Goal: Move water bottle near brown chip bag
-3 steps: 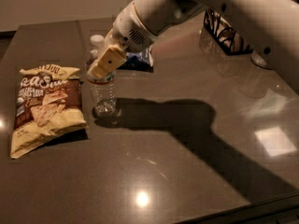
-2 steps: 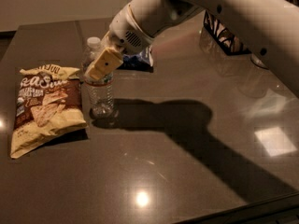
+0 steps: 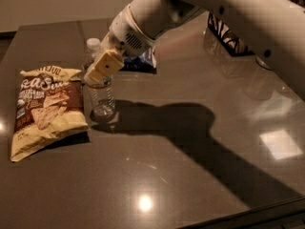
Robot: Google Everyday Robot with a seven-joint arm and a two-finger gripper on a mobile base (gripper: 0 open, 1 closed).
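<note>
The water bottle (image 3: 101, 95), clear with a white cap, stands on the dark table just right of the brown chip bag (image 3: 45, 109), with its base close to the bag's right edge. It leans slightly to the left. My gripper (image 3: 96, 71) comes in from the upper right and is open at the bottle's upper part, around the label band. One tan finger (image 3: 106, 65) shows in front of the bottle; the other is hidden behind it. The chip bag lies flat at the left, tan-yellow with a dark brown panel.
A smaller dark blue and white bag (image 3: 143, 61) lies behind the bottle, partly hidden by my arm. A black wire basket (image 3: 228, 36) stands at the back right. The table's front edge (image 3: 248, 216) runs along the bottom right.
My gripper and the bottle have shifted a little to the left, closer to the chip bag. The chip bag has not moved.
</note>
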